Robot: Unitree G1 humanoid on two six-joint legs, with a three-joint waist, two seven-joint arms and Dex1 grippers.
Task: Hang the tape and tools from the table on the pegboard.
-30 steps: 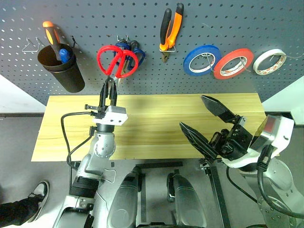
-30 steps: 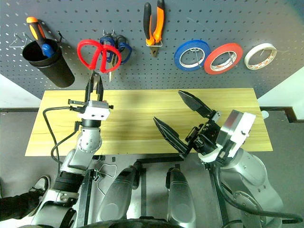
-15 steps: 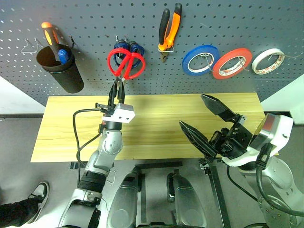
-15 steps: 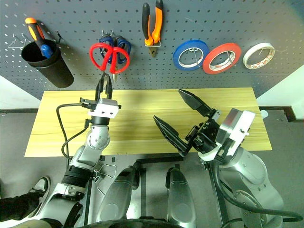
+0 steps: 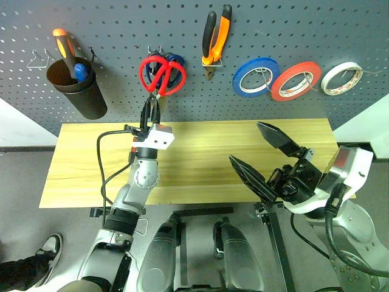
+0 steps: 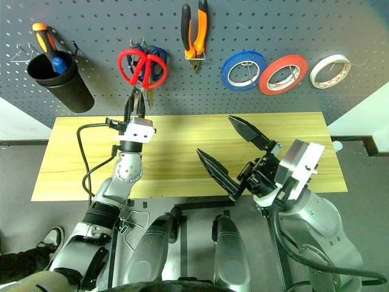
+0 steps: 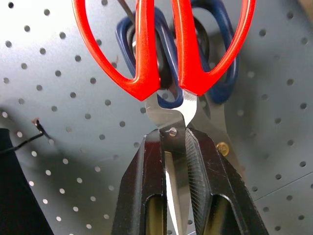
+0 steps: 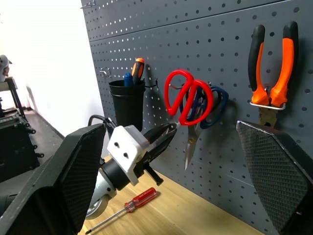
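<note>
Both arms reach forward: left pincer [image 5: 151, 111] pinching red-handled scissors [image 5: 161, 74], right pincer [image 5: 262, 154] spread.

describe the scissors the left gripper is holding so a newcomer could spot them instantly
Find the dark grey pegboard behind the wooden table; between the black cup and the orange-and-black pliers two pairs of scissors overlap. Yours are the red-handled scissors in front, blades pinched by the left gripper; the blue-handled scissors hang behind.
</note>
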